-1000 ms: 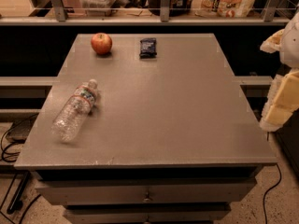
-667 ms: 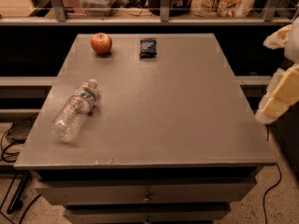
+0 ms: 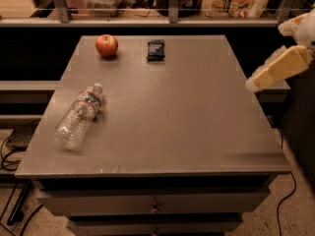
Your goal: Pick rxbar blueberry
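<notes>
The rxbar blueberry (image 3: 155, 49) is a small dark flat bar lying at the far middle of the grey table (image 3: 167, 117). A red apple (image 3: 107, 45) stands to its left. A clear plastic water bottle (image 3: 78, 115) lies on its side at the left of the table. My gripper (image 3: 274, 69) is pale yellow and hangs at the right edge of the view, beside the table's right edge and above it. It is far to the right of the bar and nearer than it. It holds nothing that I can see.
A shelf with a rail (image 3: 167, 14) runs behind the table and carries bags and containers. Drawers (image 3: 155, 205) sit under the tabletop. Cables (image 3: 10, 156) lie on the floor at the left.
My gripper has moved left, toward the table's right edge. The bar, apple and bottle have not moved.
</notes>
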Motion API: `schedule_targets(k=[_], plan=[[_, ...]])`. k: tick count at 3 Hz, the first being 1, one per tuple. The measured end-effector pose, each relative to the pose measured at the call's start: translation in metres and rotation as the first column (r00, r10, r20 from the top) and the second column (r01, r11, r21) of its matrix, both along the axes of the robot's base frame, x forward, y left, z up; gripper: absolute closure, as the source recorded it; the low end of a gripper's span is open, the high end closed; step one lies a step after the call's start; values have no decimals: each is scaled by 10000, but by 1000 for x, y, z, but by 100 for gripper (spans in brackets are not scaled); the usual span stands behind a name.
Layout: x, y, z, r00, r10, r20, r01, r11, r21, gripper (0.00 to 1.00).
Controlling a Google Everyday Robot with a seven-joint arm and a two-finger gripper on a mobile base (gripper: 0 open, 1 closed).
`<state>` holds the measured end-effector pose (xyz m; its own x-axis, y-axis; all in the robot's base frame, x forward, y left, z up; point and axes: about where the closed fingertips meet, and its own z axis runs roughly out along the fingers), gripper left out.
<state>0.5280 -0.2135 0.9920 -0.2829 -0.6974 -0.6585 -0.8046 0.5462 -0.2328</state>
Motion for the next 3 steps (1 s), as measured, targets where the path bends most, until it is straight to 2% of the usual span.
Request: schedule_targets(k=[1,2,3], plan=[[35,11,1,9996,-222,167,207,9963,836,0],[84,46,-2,9999,-44,97,29,9892,1467,0],[86,46,-3,9999,-87,68,76,9883,1524,0]])
